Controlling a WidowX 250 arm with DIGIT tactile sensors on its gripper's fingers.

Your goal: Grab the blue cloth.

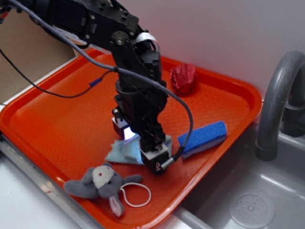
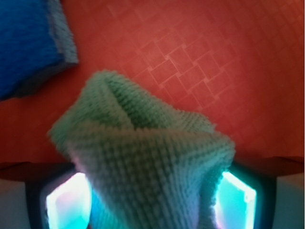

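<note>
The blue cloth is a pale terry rag lying near the front of the orange tray. My gripper comes straight down onto its right part. In the wrist view the blue cloth is bunched into a raised fold that fills the space between my two glowing fingers, so the gripper is shut on it. The rest of the cloth still rests on the tray.
A bright blue sponge lies just right of the cloth, also in the wrist view as the sponge. A red knitted ball sits at the back. A grey plush toy is at the front. A sink and faucet stand at the right.
</note>
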